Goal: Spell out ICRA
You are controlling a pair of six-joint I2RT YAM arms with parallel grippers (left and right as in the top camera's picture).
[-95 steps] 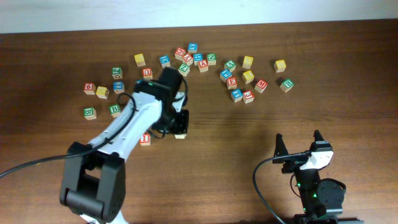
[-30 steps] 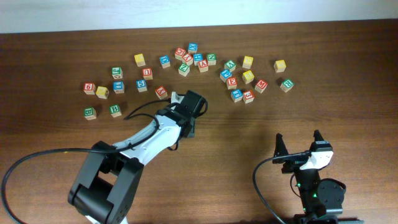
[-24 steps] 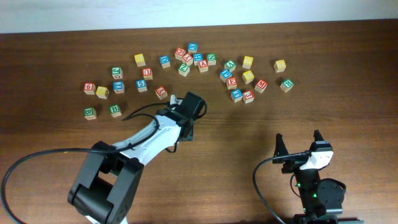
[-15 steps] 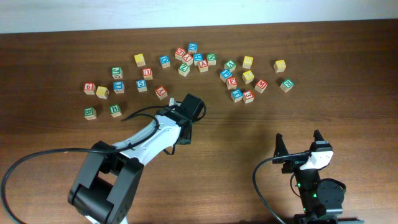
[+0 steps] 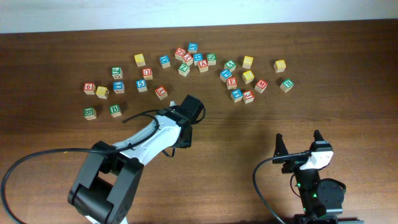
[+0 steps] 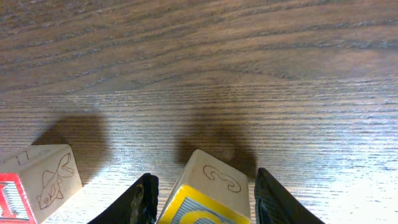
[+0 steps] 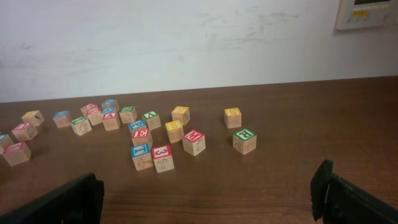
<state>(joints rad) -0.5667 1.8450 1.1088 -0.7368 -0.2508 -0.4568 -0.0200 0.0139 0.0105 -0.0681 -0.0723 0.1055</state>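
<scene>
Left arm now lies low across the desk, covering from above the red-lettered cube that sits in the open three seconds earlier. The left end effector, having swung out to the right of that cube and away from the robot, slides back over the last second, closer to the cube. The yellow cube at its tip, visible overhead earlier, is hidden from above. Beyond the red-lettered cube, a red block and a blue block, once under the arm, are uncovered.
</scene>
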